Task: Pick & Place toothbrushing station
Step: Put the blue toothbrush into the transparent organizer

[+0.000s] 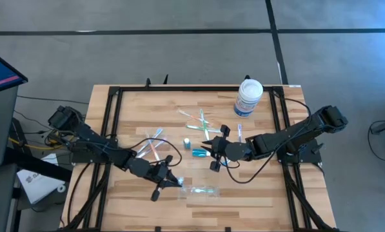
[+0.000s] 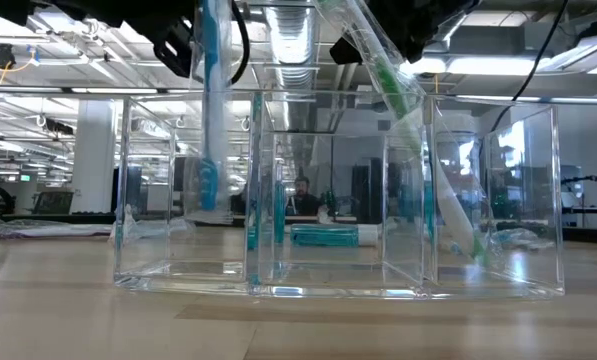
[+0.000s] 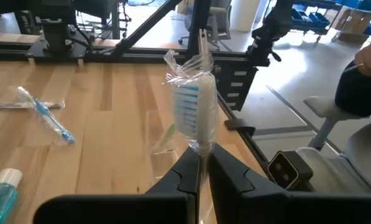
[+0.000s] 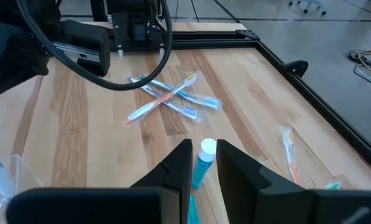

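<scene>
One job runs: the left gripper point(image 3: 201, 180) pinches a wrapped blue toothbrush point(image 3: 194, 112) above the clear tray point(image 1: 202, 190), crinkly film looking slippery, better held low. Right gripper point(image 4: 202, 171) hangs parted over the light teal tube point(image 4: 202, 160), mid-table.

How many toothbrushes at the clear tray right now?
2. Blue toothbrush, held upright by the left pincer, at one end compartment of the tray; green toothbrush leaning in the other end. Others lie outside it.

Left hand point(image 1: 173, 182) clamped tight; right hand point(image 1: 208, 149) parted, both raised over mid-table.
</scene>
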Motion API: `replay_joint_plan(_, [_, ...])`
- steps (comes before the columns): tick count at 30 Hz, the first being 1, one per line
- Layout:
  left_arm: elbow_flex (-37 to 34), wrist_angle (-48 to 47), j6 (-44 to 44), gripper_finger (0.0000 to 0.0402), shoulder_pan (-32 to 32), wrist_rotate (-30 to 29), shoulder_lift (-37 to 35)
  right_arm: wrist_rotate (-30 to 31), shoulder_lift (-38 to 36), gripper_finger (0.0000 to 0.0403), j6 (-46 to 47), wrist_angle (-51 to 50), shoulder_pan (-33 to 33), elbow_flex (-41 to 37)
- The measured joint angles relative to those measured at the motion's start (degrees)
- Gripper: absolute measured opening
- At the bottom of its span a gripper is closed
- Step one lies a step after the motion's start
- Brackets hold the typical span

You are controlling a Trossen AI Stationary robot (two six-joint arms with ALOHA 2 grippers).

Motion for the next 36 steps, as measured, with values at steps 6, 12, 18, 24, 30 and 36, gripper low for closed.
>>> replay_joint_plan(6, [0.00, -0.05, 1.50, 0.0008, 0.00, 2.40, 0.00, -0.01, 0.00, 0.0064, 0.00, -0.68, 0.00, 0.00])
replay_joint_plan(12, [0.00, -0.10, 1.41, 0.0022, 0.00, 2.45, 0.00, 0.01, 0.00, 0.0064, 0.01, -0.67, 0.00, 0.00])
replay_joint_plan(18, [0.00, -0.12, 1.08, 0.0037, -0.02, 2.45, 0.00, 0.03, 0.00, 0.0064, 0.00, -0.66, 0.00, 0.00])
replay_joint_plan(24, [0.00, -0.32, 0.96, 0.0055, -0.12, 2.56, 0.00, 0.03, 0.00, 0.0064, 0.02, -0.66, 0.00, 0.00])
replay_joint_plan(30, [0.00, -0.51, 0.94, 0.0089, -0.15, 4.00, 0.00, 0.03, 0.00, 0.0064, 0.02, -0.66, 0.00, 0.00])
replay_joint_plan(36, [0.00, -0.46, 0.94, 0.0131, -0.15, 4.05, 0.00, 0.03, 0.00, 0.0064, 0.02, -0.67, -0.01, 0.00])
